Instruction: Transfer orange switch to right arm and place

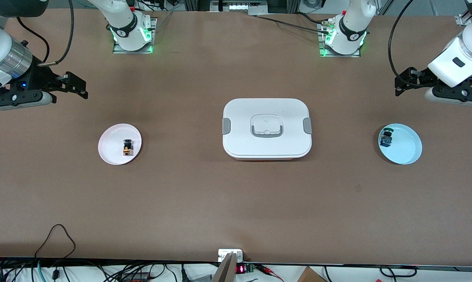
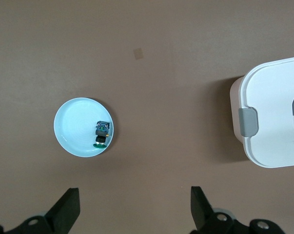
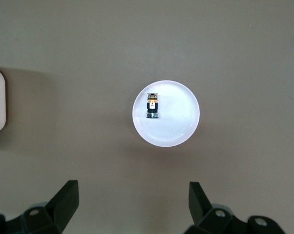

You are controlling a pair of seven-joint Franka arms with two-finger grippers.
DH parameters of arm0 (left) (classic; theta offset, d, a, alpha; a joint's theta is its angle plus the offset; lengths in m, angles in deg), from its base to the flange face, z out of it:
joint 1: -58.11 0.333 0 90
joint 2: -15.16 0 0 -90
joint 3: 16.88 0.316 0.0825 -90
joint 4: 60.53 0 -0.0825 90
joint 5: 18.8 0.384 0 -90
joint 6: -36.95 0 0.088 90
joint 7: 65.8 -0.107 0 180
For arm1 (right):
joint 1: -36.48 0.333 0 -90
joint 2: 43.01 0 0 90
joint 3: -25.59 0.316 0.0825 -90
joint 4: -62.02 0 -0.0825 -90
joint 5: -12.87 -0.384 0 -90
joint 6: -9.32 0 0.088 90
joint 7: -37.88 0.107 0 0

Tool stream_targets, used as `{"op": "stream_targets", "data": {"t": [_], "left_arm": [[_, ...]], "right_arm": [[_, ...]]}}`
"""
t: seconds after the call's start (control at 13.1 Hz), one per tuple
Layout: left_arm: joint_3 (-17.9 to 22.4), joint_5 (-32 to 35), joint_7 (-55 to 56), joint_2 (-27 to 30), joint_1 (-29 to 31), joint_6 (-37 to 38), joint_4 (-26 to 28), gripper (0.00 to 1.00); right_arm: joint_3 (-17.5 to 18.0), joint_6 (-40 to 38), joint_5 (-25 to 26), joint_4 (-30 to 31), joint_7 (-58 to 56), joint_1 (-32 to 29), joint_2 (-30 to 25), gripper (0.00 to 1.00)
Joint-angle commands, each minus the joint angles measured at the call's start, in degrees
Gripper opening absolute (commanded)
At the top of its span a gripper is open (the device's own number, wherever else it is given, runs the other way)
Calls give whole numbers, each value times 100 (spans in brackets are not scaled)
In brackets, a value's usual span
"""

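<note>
Cables [image 1: 55,250] edge the brown table [image 1: 236,203]; left gripper [image 1: 406,84] and right gripper [image 1: 73,84] hang wide open, empty.

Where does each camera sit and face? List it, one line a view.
Front view: high across the table, facing both arm bases; shows the left gripper and the right gripper, both open.
Left wrist view: looks down on the green switch in the blue plate; its fingertips show.
Right wrist view: looks down on the orange switch in the white plate.
Both wrist views share the white lidded box.
</note>
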Motion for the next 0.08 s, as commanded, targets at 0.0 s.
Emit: {"op": "stream_targets", "data": {"t": [0.0], "left_arm": [[63,75,-23,-79,-83,52,-155,100]], "right_arm": [[-8,-162,27,-277,-121,-23,140,100]]}}
